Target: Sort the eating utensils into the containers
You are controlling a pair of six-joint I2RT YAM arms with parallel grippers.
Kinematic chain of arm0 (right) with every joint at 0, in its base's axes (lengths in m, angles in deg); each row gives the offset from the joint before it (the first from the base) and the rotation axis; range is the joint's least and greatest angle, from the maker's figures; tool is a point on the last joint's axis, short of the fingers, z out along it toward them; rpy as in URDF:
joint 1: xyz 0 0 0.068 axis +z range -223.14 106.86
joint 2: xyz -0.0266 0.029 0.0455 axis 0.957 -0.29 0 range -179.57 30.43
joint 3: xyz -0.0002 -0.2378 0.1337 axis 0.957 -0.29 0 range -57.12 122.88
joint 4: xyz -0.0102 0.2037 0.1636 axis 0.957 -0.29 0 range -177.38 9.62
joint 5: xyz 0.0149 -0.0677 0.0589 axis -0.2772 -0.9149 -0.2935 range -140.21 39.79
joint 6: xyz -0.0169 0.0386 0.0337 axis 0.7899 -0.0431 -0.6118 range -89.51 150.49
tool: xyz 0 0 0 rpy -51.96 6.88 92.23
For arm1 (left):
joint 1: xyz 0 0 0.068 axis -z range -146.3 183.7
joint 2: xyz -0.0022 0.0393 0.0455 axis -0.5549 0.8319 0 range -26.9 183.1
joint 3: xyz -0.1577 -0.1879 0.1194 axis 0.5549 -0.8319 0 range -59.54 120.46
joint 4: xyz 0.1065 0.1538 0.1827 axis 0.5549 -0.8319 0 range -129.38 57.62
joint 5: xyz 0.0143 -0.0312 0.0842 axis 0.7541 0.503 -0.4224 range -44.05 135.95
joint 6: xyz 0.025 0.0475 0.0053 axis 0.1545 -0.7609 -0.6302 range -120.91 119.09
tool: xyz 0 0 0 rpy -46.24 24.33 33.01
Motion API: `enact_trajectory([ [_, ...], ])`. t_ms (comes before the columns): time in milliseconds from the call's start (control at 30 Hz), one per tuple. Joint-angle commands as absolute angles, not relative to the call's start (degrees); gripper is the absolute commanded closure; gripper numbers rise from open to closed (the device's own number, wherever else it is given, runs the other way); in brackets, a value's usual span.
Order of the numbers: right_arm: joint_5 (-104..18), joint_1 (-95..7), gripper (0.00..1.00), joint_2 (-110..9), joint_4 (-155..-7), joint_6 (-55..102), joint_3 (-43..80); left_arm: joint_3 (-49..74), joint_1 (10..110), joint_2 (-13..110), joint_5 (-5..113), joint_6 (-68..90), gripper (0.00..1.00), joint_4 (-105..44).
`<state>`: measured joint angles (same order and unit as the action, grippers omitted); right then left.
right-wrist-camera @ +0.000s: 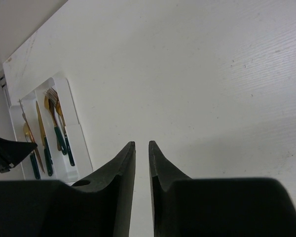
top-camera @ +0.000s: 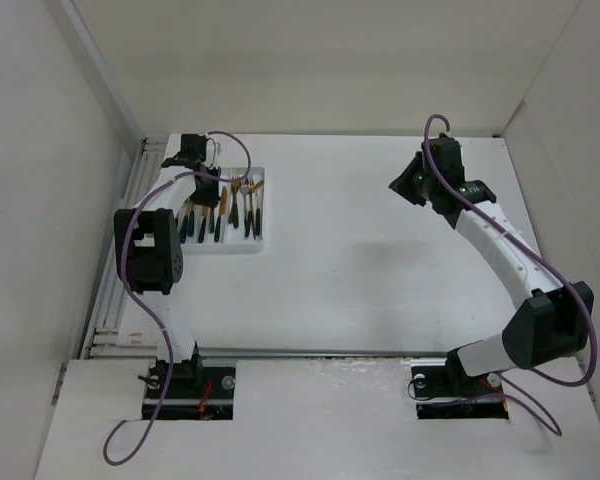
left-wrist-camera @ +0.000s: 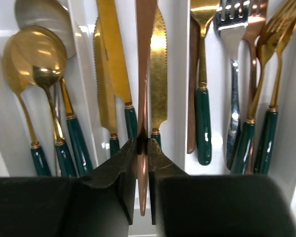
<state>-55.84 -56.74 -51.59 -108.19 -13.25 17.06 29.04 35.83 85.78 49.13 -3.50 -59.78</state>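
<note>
Tray [top-camera: 264,246]: on the table [top-camera: 380,280], far-left part, three long compartments side by side.
Left gripper [left-wrist-camera: 142,144]: over the tray's middle compartment, clamped on a copper utensil between the fingers [left-wrist-camera: 121,170].
Copper utensil [left-wrist-camera: 145,74]: slim, copper-toned along its whole length, no green handle. Lined up lengthwise with the tray's middle compartment, above the knives there. Cannot tell whether touching them.
Spoons [left-wrist-camera: 34,54]: in the tray's left compartment, gold bowls, dark green handles. One silver spoon [left-wrist-camera: 44,15] at the far end of the same compartment.
Knives [left-wrist-camera: 158,74]: in the tray's middle compartment, gold serrated blades, green handles, lying lengthwise.
Forks [left-wrist-camera: 275,34]: in the tray's right compartment, gold heads on green handles, with a silver fork [left-wrist-camera: 232,29] and a copper-toned one among them.
Right gripper [right-wrist-camera: 141,144]: well apart from the tray, off to its right, above bare table. Pressed close, only a thin slit showing, nothing between.
</note>
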Motion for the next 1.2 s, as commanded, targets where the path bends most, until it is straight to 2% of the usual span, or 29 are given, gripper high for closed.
enact_trajectory([
  [0,-57.0,-57.2,0.77,-49.5,-106.0,-13.6,17.2,29.9,35.5,85.5,53.0,-5.0,0.9,-59.4],
  [67,-57.5,-57.2,0.77,-49.5,-106.0,-13.6,17.2,30.6,35.5,85.5,53.7,-5.0,0.66,-60.1],
  [133,-58.0,-57.2,0.75,-49.5,-106.0,-13.1,17.2,32.4,35.5,85.0,53.7,-5.0,0.51,-60.8],
  [300,-59.2,-59.4,0.7,-47.6,-106.6,-11.3,17.2,38.5,34.4,83.1,50.4,-5.0,0.49,-65.1],
  [467,-59.8,-66.6,0.64,-46.5,-106.6,-7.7,18.4,41.1,27.8,74.1,38.3,-2.9,0.44,-62.3],
  [567,-59.8,-70.4,0.5,-46.0,-106.6,-3.2,20.2,37.4,20.6,67.6,31.8,-0.7,0.39,-57.0],
  [600,-59.8,-72.9,0.41,-46.0,-106.0,-1.9,21.5,35.9,18.8,66.3,31.0,-0.7,0.39,-56.4],
  [733,-64.7,-78.7,0.21,-46.0,-106.6,1.2,24.1,31.0,11.7,60.2,29.7,0.5,0.39,-55.1],
  [833,-69.0,-81.0,0.15,-44.7,-105.5,3.0,25.5,24.6,8.7,54.6,25.8,1.7,0.31,-53.7],
  [967,-72.2,-81.1,0.12,-42.6,-101.5,5.5,23.9,17.6,6.0,48.3,23.1,1.7,0.22,-51.5],
  [1000,-72.2,-81.1,0.08,-41.7,-99.6,6.3,23.3,16.8,6.0,47.6,22.6,1.7,0.22,-51.5],
  [1033,-71.5,-81.1,0.08,-41.1,-98.9,6.3,22.8,16.2,6.0,46.2,22.6,1.7,0.21,-52.1],
  [1067,-70.0,-81.1,0.0,-41.1,-98.4,6.3,22.3,15.1,6.0,45.5,22.6,1.7,0.21,-52.2],
  [1167,-68.1,-81.1,0.0,-41.1,-97.9,5.8,22.2,13.8,6.0,43.2,23.3,1.7,0.19,-52.2],
])
